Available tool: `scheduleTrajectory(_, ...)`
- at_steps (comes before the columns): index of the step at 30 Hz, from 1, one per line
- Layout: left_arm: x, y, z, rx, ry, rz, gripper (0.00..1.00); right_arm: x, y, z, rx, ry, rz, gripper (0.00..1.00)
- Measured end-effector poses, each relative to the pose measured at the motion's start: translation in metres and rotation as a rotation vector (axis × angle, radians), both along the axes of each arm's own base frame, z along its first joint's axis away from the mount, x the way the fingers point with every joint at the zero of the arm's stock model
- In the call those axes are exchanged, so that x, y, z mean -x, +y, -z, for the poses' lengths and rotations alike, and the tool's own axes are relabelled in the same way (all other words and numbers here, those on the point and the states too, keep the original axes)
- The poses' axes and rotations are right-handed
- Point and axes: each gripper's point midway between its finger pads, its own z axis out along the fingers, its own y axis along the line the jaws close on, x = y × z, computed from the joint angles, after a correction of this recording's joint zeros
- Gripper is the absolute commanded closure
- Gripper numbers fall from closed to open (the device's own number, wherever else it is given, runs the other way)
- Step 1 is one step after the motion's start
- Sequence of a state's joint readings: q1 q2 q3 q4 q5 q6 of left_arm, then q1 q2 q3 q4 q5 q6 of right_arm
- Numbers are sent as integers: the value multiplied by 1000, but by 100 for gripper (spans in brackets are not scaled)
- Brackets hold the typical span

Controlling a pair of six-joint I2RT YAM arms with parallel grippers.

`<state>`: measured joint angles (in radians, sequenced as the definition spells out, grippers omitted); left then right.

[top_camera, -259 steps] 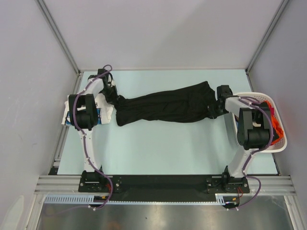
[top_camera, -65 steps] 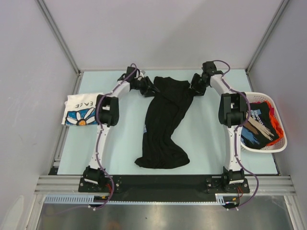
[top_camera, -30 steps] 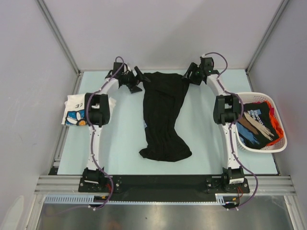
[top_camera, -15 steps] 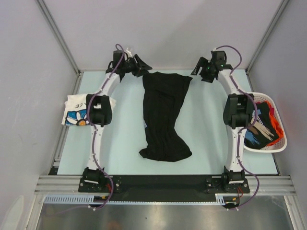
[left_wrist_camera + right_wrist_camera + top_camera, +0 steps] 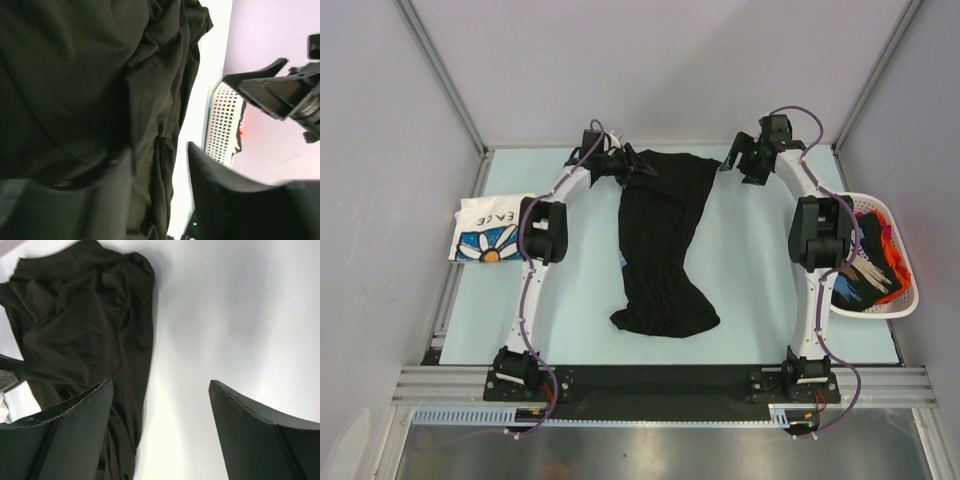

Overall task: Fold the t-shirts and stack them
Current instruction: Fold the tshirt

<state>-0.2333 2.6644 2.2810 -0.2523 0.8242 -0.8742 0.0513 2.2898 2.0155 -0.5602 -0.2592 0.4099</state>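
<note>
Black t-shirt (image 5: pixel 660 240), right fingers (image 5: pixel 738 160) released, left fingers' (image 5: pixel 638 166) grip unclear even in wrist view

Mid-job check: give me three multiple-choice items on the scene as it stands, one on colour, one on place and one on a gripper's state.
1. What colour is the large tee lying along the middle of the table?
A. orange
B. white
C. black

2. Where is the flower-print tee?
A. at the table's left edge
B. on the large tee
C. at the table's far right corner

3. How is the right gripper?
A. shut on the large tee
B. open over the table
C. shut on the flower-print tee

Answers:
1. C: the top view shows plain black cloth running from the far edge toward the near one.
2. A: it lies beside the left arm, apart from the large tee.
3. B: the right wrist view shows its fingers wide apart, with mostly table between them and the large tee off to one side.
</note>
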Motion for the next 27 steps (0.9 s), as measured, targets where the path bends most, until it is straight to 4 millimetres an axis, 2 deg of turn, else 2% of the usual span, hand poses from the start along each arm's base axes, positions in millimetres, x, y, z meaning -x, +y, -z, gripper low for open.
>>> scheduleTrajectory(2, 1, -2, -1, 5, 6, 3, 79, 3, 0, 4, 1, 16, 0, 17)
scheduleTrajectory(3, 2, -2, -1, 10, 7, 8, 100, 4, 0, 5, 1, 19, 0, 17)
scheduleTrajectory(10, 5, -7, 10, 39, 41, 24, 100, 5, 0, 2, -2, 16, -5, 18)
scheduleTrajectory(14, 1, -2, 14, 23, 29, 1, 100, 12, 2, 0, -11, 23, -14, 19)
scheduleTrajectory(24, -7, 47, 15, -26, 28, -102, 98, 39, 9, 8, -31, 80, -40, 19)
scheduleTrajectory(25, -6, 51, 16, -28, 36, -108, 82, 42, 10, 11, -33, 91, -43, 19)
scheduleTrajectory(26, -4, 54, 20, -31, 46, -112, 3, 46, 11, 14, -35, 107, -47, 19)
scheduleTrajectory(27, -2, 56, 23, -33, 53, -112, 0, 52, 13, 16, -39, 126, -53, 19)
